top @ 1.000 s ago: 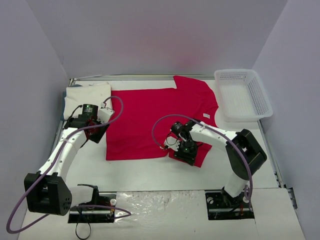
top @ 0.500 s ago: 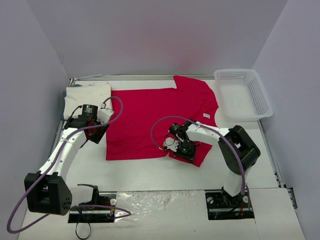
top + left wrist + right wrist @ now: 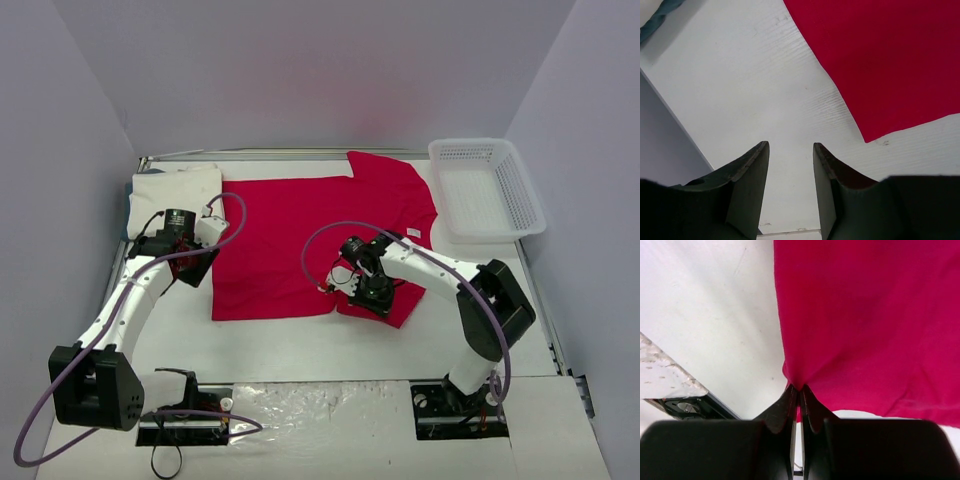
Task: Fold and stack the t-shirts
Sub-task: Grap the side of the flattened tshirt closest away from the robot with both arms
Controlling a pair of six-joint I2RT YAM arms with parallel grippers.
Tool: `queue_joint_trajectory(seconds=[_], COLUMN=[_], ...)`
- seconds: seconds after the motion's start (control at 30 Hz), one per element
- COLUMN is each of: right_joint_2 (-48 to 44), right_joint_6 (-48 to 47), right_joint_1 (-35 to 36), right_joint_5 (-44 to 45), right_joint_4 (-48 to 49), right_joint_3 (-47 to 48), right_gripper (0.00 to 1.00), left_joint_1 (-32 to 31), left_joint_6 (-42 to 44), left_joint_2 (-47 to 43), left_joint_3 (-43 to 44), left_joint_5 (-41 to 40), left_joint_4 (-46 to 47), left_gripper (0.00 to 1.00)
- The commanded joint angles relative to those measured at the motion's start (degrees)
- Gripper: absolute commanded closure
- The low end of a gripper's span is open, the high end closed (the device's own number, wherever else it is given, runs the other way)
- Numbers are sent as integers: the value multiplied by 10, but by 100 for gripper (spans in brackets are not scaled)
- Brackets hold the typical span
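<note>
Red shirt (image 3: 300, 235) lies spread flat across the middle of the table (image 3: 300, 345), collar end toward the basket (image 3: 487, 190). White shirt (image 3: 175, 195) sits folded at the far left corner, just beside the red one's hem. Right gripper (image 3: 796, 390) has its jaws pressed together on the near edge of the red shirt by the near sleeve, and the cloth puckers into a small peak at the tips. Left gripper (image 3: 790, 147) hangs over bare table just beside the shirt's near hem corner, jaws spread partway with nothing between them. Step in hand appears to be folding the near sleeve in over the shirt. To do it well, the right gripper likely needs to make the fold alone, while the left gripper stays where it is. The lift should be low and level, the sleeve carried straight toward the far side. Risks: a thin pinch slipping, or a crooked pull skewing the crease.
</note>
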Motion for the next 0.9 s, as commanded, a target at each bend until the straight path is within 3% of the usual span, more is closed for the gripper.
queue_joint_trajectory(seconds=[0.0, 0.23, 0.77, 0.87], right_joint_2=[-40, -10, 185, 222], right_joint_6=[-15, -44, -99, -101], right_joint_1=[-2, -38, -108, -121], right_joint_5=[-8, 18, 29, 31], right_joint_4=[-72, -97, -124, -123], right_joint_3=[43, 103, 321, 349], right_gripper=[100, 100, 100, 94], left_joint_1=[3, 4, 3, 3], left_joint_6=[-7, -6, -4, -4], left_joint_2=[-8, -9, 8, 15], left_joint_3=[2, 2, 9, 9], left_joint_5=[4, 4, 14, 15], left_joint_4=[2, 0, -5, -3], left_gripper=[61, 61, 61, 61])
